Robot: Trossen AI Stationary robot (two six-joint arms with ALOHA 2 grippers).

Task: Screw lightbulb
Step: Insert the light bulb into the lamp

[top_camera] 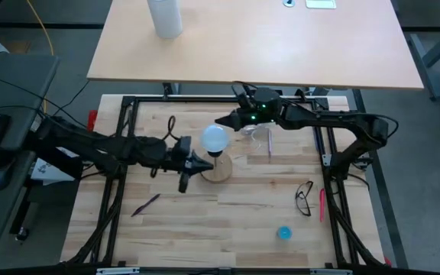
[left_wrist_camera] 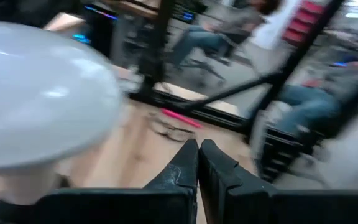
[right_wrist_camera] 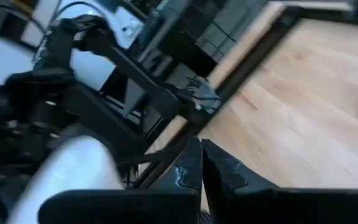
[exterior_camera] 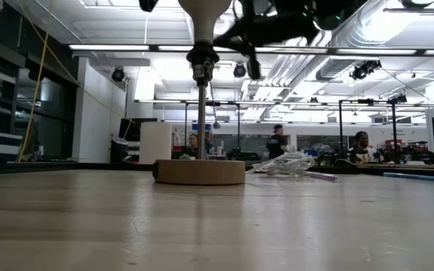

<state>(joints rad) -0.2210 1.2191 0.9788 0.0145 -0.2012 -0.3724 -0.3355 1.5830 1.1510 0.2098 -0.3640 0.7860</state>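
The white lightbulb (top_camera: 215, 138) stands globe up, its narrow base in the black socket (exterior_camera: 202, 62) on top of a thin post that rises from a round wooden disc (exterior_camera: 200, 172). My left gripper (top_camera: 207, 165) is shut, just to the bulb's left and near side. In its wrist view the globe (left_wrist_camera: 36, 99) looms beside the shut fingers (left_wrist_camera: 199, 158). My right gripper (top_camera: 221, 121) is shut too, close behind the bulb's far right side. The bulb shows as a white blur (right_wrist_camera: 67, 177) beside its fingers. Neither gripper has anything between its fingers.
Clear plastic bits (top_camera: 258, 136) lie right of the disc. Glasses (top_camera: 304, 198), a pink pen (top_camera: 321, 205) and a small blue thing (top_camera: 283, 232) lie near right, a dark pen (top_camera: 147, 203) near left. A white cylinder (top_camera: 165, 17) stands on the far table.
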